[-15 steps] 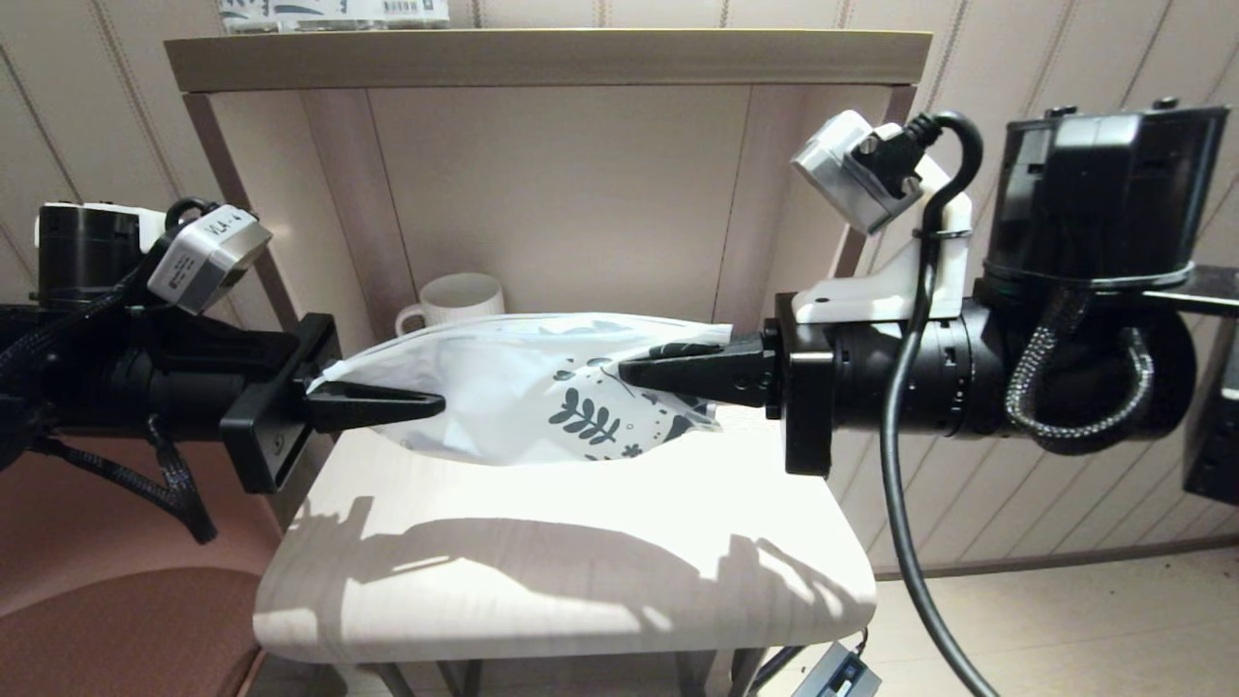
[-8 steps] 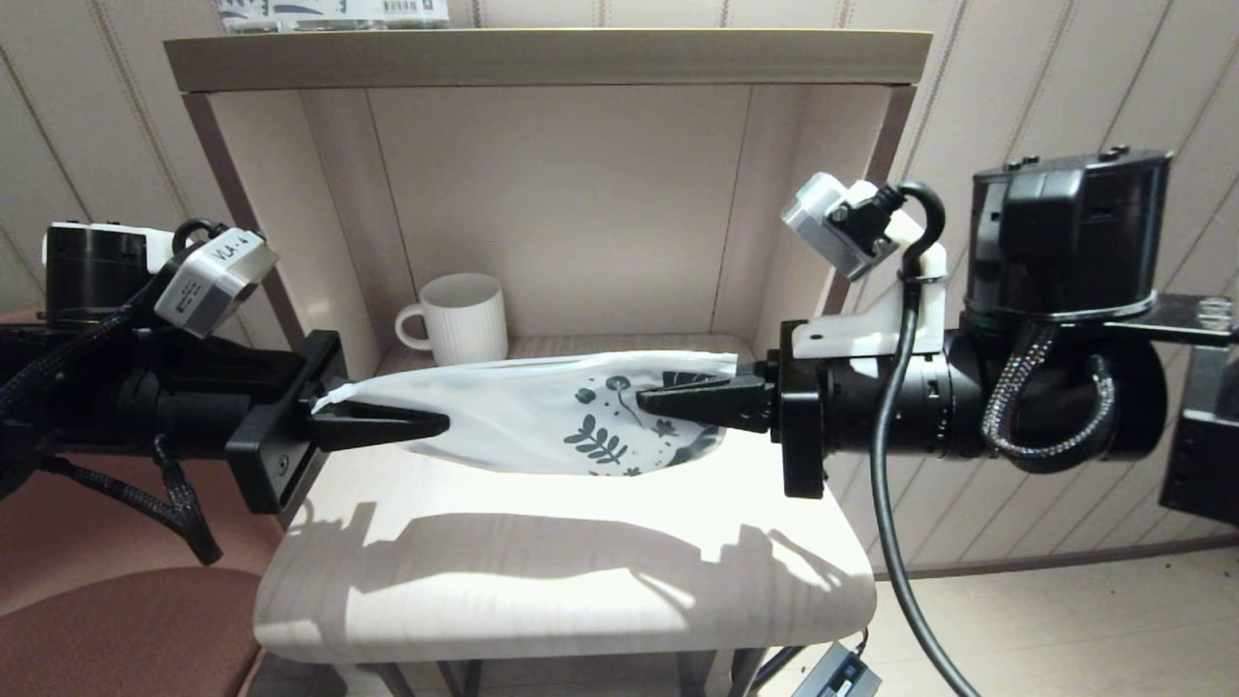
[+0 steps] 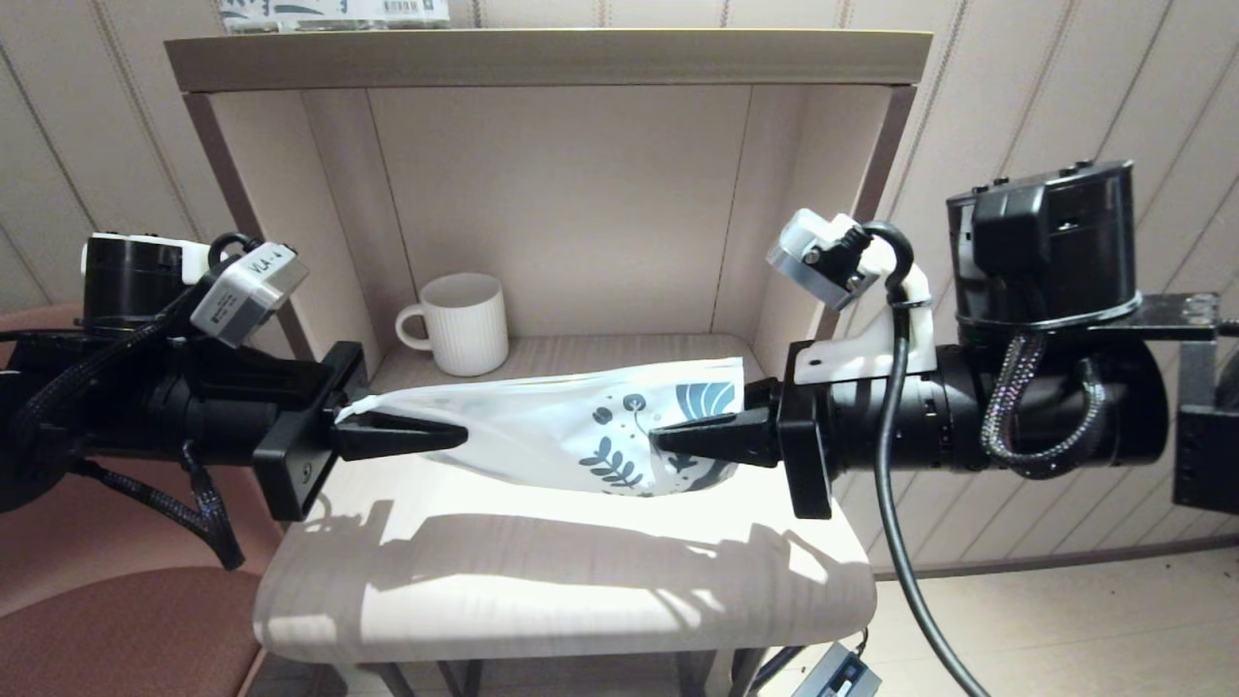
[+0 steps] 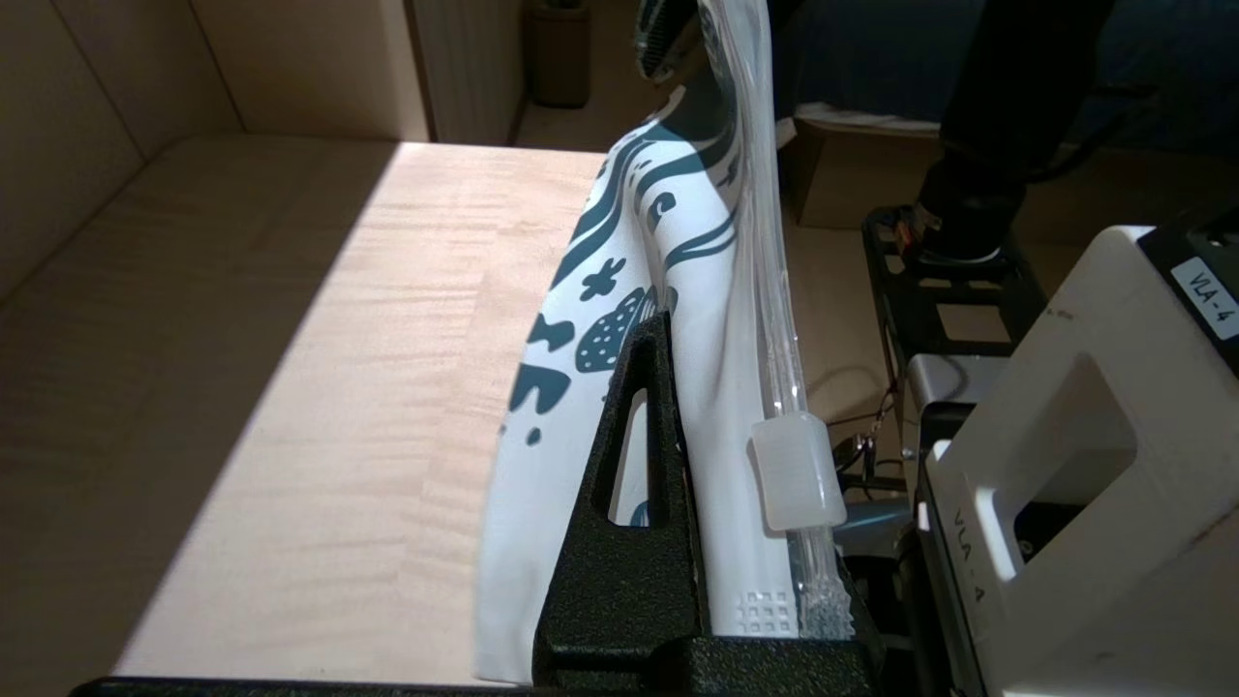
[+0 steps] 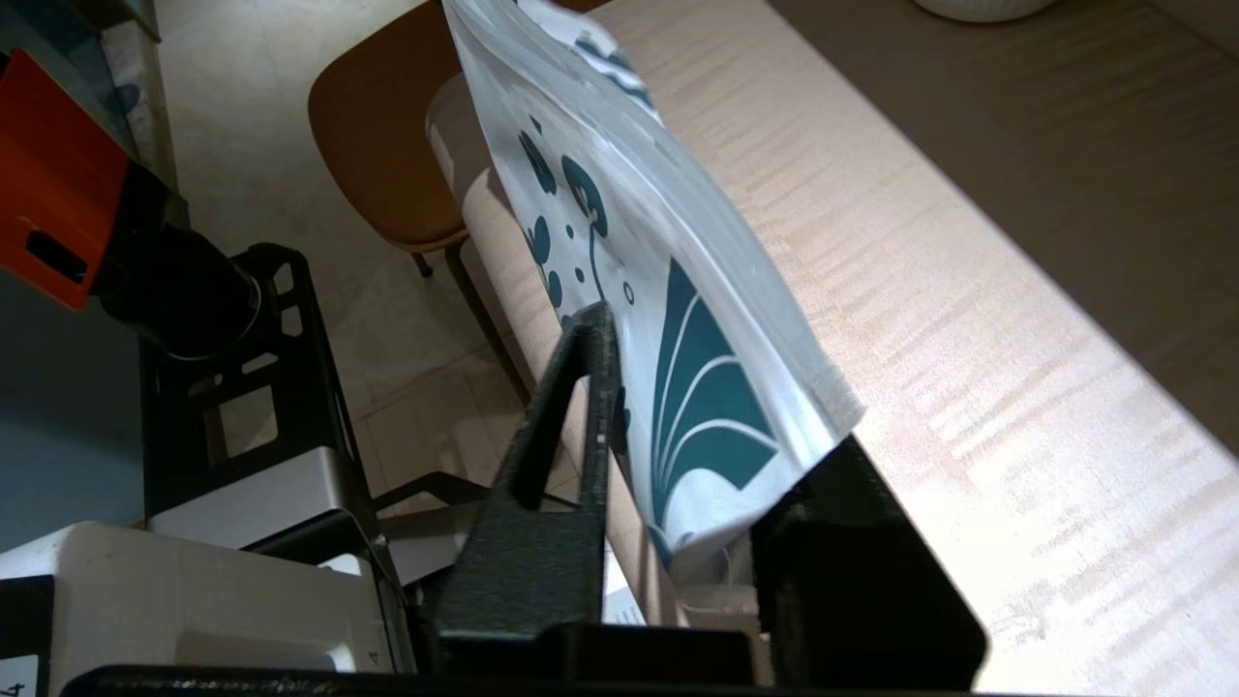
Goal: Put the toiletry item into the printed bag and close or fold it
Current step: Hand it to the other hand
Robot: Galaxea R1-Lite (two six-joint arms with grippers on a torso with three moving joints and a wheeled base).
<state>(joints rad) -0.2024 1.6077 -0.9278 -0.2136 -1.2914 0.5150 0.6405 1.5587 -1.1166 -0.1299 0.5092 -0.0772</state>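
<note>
The printed bag (image 3: 552, 426) hangs stretched sideways just above the white table (image 3: 542, 590), leaf print toward its right end. My left gripper (image 3: 463, 436) is shut on the bag's zip end. In the left wrist view the bag (image 4: 726, 290) runs beside the gripper's black finger (image 4: 629, 503), with the clear slider (image 4: 794, 469) near the gripper's base. My right gripper (image 3: 660, 441) is shut on the printed end, and the teal fan print (image 5: 707, 387) sits between its fingers. The toiletry item shows in no view.
A white ribbed mug (image 3: 465, 322) stands at the back left inside the open shelf unit (image 3: 542, 48). A printed package (image 3: 329, 10) lies on top of that unit. A brown chair seat (image 3: 126, 629) is at lower left, and a black cable (image 3: 895, 542) hangs from the right arm.
Both grippers have come down with the bag held between them, and the left one has shifted a little to the right. The bag has gone from billowed to flatter, uncovering the mug.
</note>
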